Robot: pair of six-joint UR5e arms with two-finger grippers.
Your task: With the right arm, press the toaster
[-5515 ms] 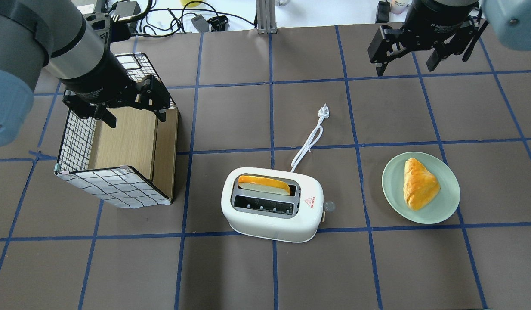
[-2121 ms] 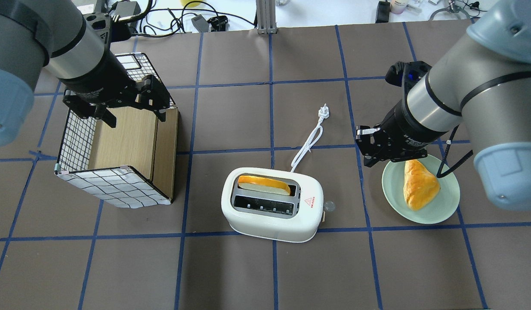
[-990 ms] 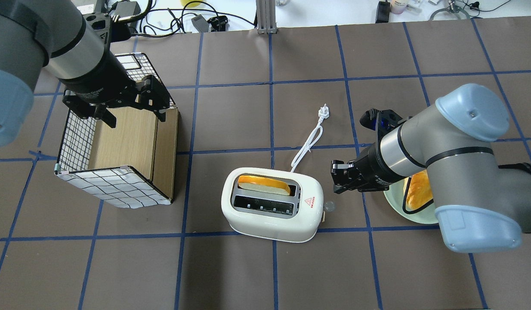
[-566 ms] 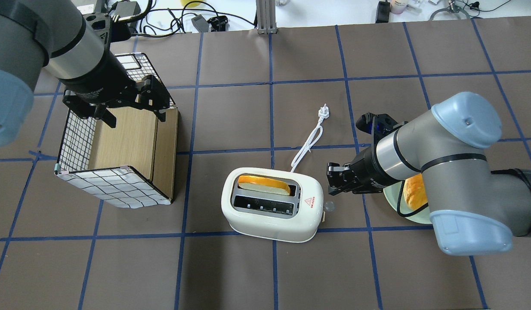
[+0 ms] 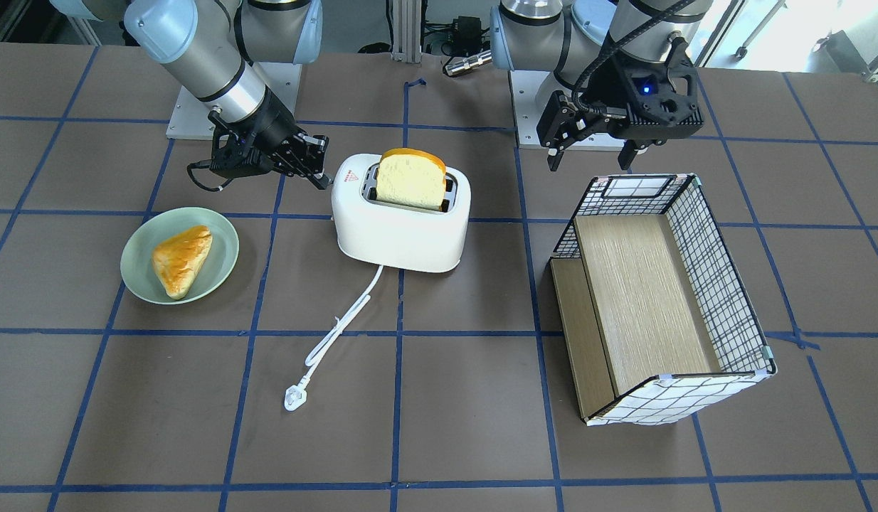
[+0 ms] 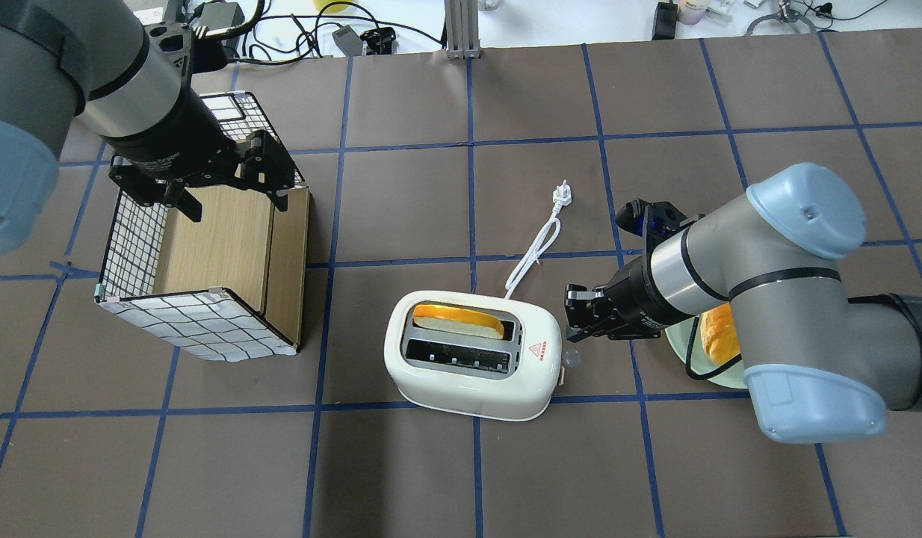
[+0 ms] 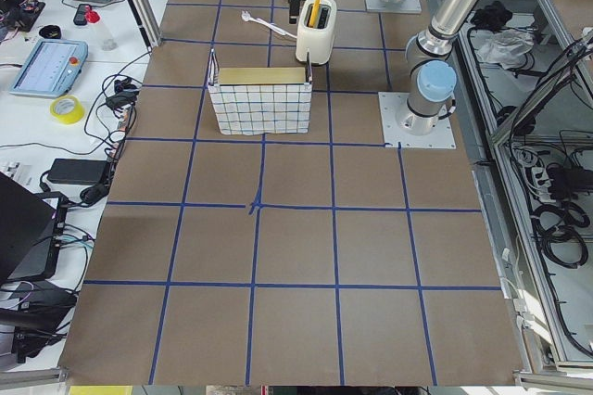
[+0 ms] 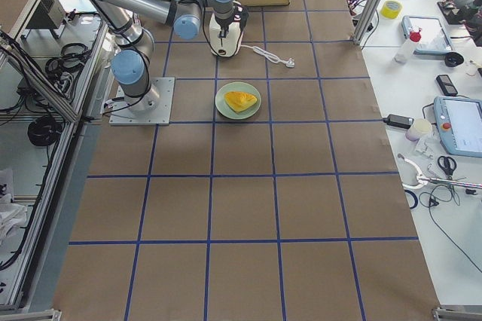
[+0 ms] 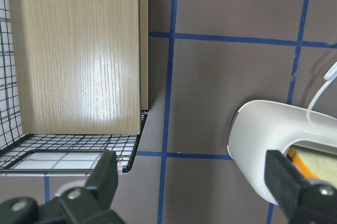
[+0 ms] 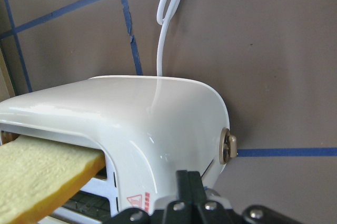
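**Where the right pincer (image 5: 319, 174) sits: at the end of the toaster (image 6: 472, 381)**

As you look down on the brown, blue-taped tabletop (image 6: 730, 478), the right arm (image 6: 775, 284) lies low across it, and the left arm (image 6: 95, 82) hangs over the wire basket (image 6: 199, 321). The left pincer (image 6: 237, 208) is spread wide and holds nothing. The toaster stands near the middle of the tabletop, between the basket and a green plate (image 5: 136, 245). The right pincer has its fingers together, gripping nothing, just beside the toaster's lever end. You cannot tell whether it touches. A bread slice (image 5: 410, 181) stands in one slot, a pastry (image 5: 179, 259) lies on the plate, and the white cord (image 5: 337, 326) ends in a plug lying on the tabletop.
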